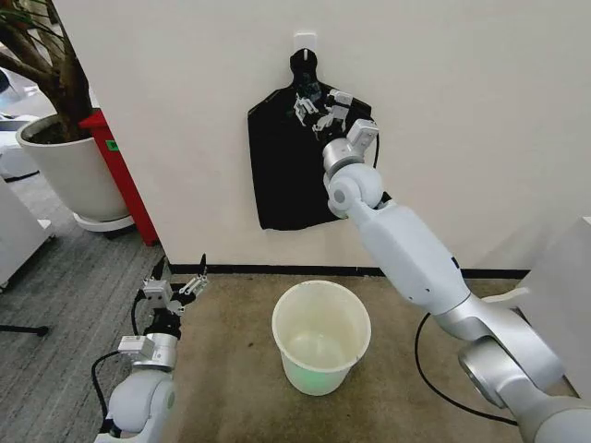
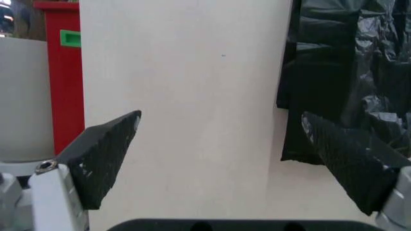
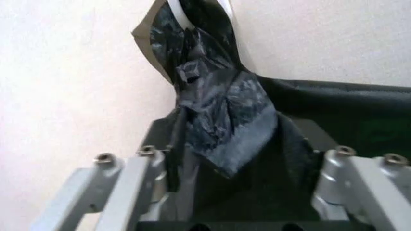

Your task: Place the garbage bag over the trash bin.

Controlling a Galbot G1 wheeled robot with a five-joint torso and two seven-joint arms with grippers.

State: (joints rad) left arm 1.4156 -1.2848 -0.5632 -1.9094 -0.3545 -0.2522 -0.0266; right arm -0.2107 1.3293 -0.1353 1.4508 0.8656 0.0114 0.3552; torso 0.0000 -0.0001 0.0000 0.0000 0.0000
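A flat black sheaf [image 1: 286,175] hangs by the flat tab at its top from a white wall hook [image 1: 305,41]. My right gripper [image 1: 319,109] is raised against the sheaf's upper part, just below the tab. In the right wrist view this gripper [image 3: 231,127] is half open and closing, and a crumpled fold of glossy black film [image 3: 222,115] hangs between its fingers. The garbage bag itself is part of the sheaf. The trash bin [image 1: 321,337], a cream-white bucket, stands upright on the floor below the sheaf. My left gripper [image 1: 175,277] waits low at the left, open and holding nothing.
The left wrist view looks past the open left gripper [image 2: 220,115] at the wall corner, with the sheaf [image 2: 359,72] to one side. A large white planter [image 1: 69,171] with a tree and a red stand [image 1: 120,175] sit beyond the corner at the left.
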